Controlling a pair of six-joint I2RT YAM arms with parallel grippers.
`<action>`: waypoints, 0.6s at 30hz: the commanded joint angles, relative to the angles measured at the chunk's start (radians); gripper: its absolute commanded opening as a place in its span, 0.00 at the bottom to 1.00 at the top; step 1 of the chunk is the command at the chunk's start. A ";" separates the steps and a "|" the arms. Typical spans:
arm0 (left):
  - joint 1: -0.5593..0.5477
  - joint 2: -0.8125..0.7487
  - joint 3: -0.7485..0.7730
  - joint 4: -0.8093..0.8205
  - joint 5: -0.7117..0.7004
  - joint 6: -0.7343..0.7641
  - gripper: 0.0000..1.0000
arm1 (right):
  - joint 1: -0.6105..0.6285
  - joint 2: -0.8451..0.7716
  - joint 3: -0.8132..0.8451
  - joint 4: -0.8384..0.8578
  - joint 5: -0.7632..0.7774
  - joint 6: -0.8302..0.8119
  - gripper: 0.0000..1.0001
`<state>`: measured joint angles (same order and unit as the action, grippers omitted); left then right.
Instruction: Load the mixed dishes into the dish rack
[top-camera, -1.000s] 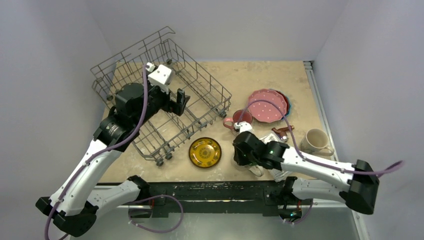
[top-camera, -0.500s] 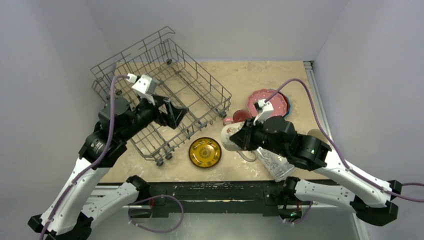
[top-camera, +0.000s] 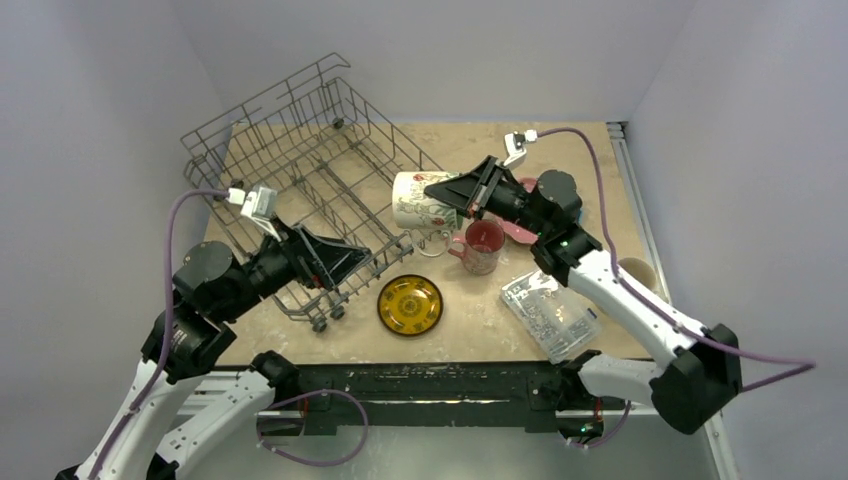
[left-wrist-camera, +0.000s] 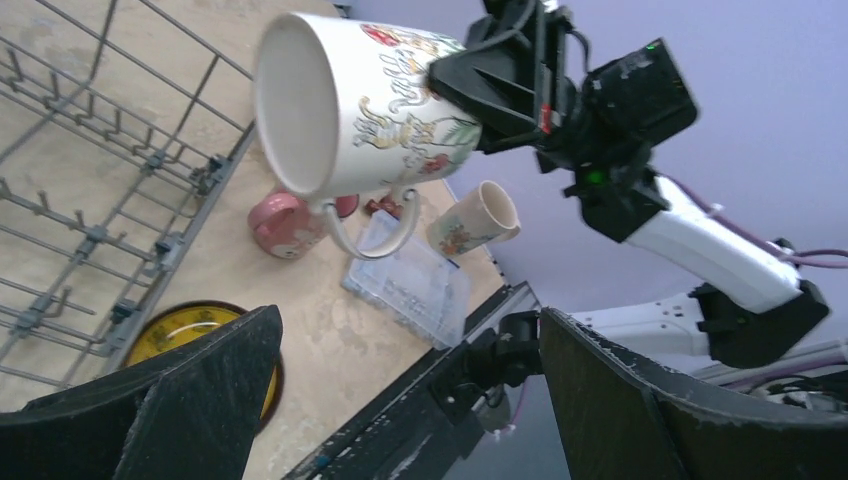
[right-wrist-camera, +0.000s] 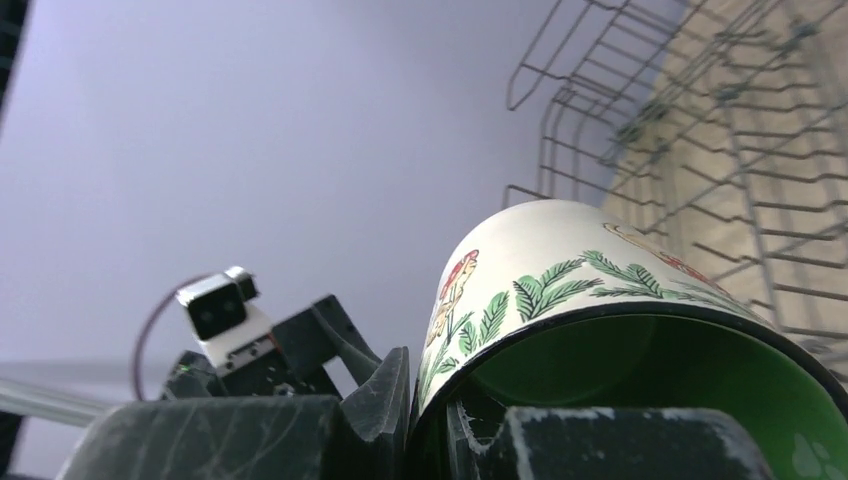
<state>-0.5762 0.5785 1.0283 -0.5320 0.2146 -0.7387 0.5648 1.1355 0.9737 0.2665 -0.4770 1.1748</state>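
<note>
My right gripper (top-camera: 447, 190) is shut on the rim of a white floral mug with a green inside (top-camera: 422, 200), holding it on its side in the air at the dish rack's right edge. The right wrist view shows the mug (right-wrist-camera: 560, 290) with its wall pinched between my fingers (right-wrist-camera: 395, 400). The left wrist view shows the mug (left-wrist-camera: 350, 100) too. The grey wire dish rack (top-camera: 300, 160) stands at the far left. My left gripper (top-camera: 345, 258) is open and empty over the rack's near corner. A pink mug (top-camera: 482, 245), a yellow plate (top-camera: 410, 304) and a cream mug (left-wrist-camera: 478, 218) sit on the table.
A clear plastic box of metal parts (top-camera: 549, 315) lies near the front right edge. A pink dotted plate (top-camera: 516, 228) is mostly hidden behind my right arm. The rack (left-wrist-camera: 90, 200) fills the left of the left wrist view. Grey walls close the table in.
My right arm has lifted the floral mug from near the table front and carried it up and left to the rack's edge. My left arm has drawn back toward the near left.
</note>
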 joint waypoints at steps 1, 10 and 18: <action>0.006 0.009 -0.041 0.100 0.089 -0.151 1.00 | 0.020 0.079 -0.030 0.798 -0.078 0.436 0.00; 0.006 0.118 -0.143 0.353 0.182 -0.248 0.81 | 0.102 0.181 -0.069 1.119 0.113 0.603 0.00; 0.006 0.091 -0.180 0.382 0.094 -0.233 0.59 | 0.154 0.225 -0.070 1.194 0.165 0.657 0.00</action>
<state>-0.5770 0.7033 0.8524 -0.2417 0.3477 -0.9619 0.6987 1.3739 0.8619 1.2213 -0.4068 1.7531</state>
